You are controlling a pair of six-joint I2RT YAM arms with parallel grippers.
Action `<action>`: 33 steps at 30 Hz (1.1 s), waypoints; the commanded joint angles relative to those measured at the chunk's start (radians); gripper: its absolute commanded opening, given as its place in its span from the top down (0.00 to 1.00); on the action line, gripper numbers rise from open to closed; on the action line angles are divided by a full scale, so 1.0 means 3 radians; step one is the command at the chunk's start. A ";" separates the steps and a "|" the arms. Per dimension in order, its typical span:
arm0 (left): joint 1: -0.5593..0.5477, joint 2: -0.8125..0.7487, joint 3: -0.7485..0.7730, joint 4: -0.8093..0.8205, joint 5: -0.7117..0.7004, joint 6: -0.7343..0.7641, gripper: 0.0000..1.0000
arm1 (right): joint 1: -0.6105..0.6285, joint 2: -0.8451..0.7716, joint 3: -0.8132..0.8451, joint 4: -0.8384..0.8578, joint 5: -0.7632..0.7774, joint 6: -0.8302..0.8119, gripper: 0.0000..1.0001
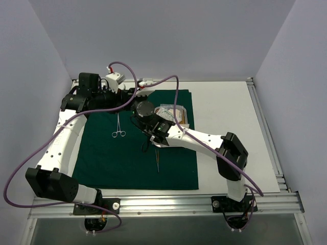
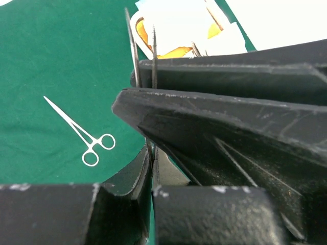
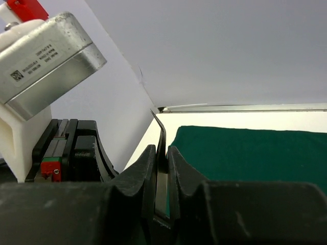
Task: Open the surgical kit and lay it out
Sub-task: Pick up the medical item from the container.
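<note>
The dark green cloth [image 1: 102, 158] lies spread flat on the table. The white plastic tray [image 1: 188, 118] with clear packets [image 1: 171, 112] and white gauze sits on its far right part. A silver ring-handled clamp [image 1: 118, 127] lies on the cloth, also in the left wrist view [image 2: 92, 145]. A thin tweezers-like tool [image 1: 157, 162] lies near the cloth's middle. My two grippers meet above the cloth next to the tray. My left gripper [image 2: 152, 153] is shut on thin tweezers [image 2: 132, 46]. My right gripper [image 3: 162, 153] is shut on a thin bent-tipped metal blade [image 3: 161, 133]. I cannot tell whether it is the same tweezers.
Bare white table [image 1: 225, 107] lies right of the cloth, with an aluminium rail [image 1: 265, 127] along the right edge and a frame at the front. Purple cables [image 1: 173, 87] loop over both arms. The right gripper's body [image 2: 245, 102] fills much of the left wrist view.
</note>
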 commanded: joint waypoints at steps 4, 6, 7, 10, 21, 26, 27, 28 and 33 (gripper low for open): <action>-0.0032 -0.0057 0.0038 0.0119 -0.0006 0.0082 0.98 | -0.0050 -0.0074 -0.0061 0.0102 -0.0040 0.0161 1.00; -0.0027 -0.0062 0.0084 0.0052 0.0051 0.0154 0.84 | -0.0106 -0.0222 -0.0178 0.0137 -0.0243 0.0167 1.00; -0.0022 -0.0062 0.0109 -0.0049 0.0076 0.0189 0.76 | -0.0137 -0.0294 -0.0331 0.0143 -0.0351 0.0167 1.00; 0.0019 -0.0073 0.0242 -0.0412 0.0347 0.0450 0.47 | -0.0315 -0.0616 -0.0699 0.0056 -0.0837 0.0217 1.00; 0.0377 -0.0180 0.0340 -0.1324 0.0900 0.1115 0.34 | -0.0683 -0.1781 -0.2136 -0.0803 -0.2356 0.0656 1.00; 0.0392 -0.0150 0.0130 -0.1160 0.1038 0.1018 0.34 | -0.0796 -0.1987 -0.3026 -0.0038 -0.2704 0.1148 1.00; 0.0392 -0.0139 0.0095 -0.1140 0.1033 0.1008 0.34 | -0.0817 -0.2043 -0.3245 0.0116 -0.2724 0.1199 1.00; 0.0392 -0.0129 0.0084 -0.1139 0.1033 0.1008 0.34 | -0.0883 -0.2058 -0.3328 0.0142 -0.2750 0.1260 1.00; 0.0392 -0.0144 -0.0008 -0.1073 0.1002 0.1013 0.34 | -0.0991 -0.1982 -0.3773 0.0525 -0.2893 0.1557 1.00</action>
